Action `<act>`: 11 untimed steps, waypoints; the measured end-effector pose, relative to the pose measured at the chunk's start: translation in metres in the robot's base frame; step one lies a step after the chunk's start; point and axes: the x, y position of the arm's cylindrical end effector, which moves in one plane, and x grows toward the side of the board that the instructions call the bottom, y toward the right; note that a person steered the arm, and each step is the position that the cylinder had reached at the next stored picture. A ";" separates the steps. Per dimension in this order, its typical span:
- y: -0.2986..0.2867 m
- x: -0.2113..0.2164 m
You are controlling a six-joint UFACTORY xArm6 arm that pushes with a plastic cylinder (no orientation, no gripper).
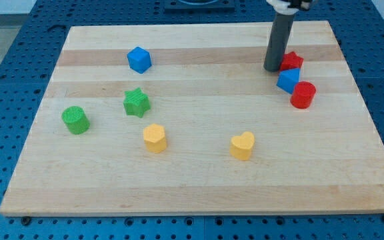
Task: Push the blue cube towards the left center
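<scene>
One wooden board (pixel 199 190) carries everything. The rod has no jaws and holds nothing; my tip (pixel 272 69) rests near the board's top right, just beside a red block (pixel 291 61), a blue triangle (pixel 288 81) and a red cylinder (pixel 303 95). Another blue block (pixel 139 59) sits toward the board's upper left.
</scene>
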 end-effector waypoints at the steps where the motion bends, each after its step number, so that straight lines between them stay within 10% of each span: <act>1: 0.000 -0.034; 5: 0.173 0.022; 11: -0.148 0.056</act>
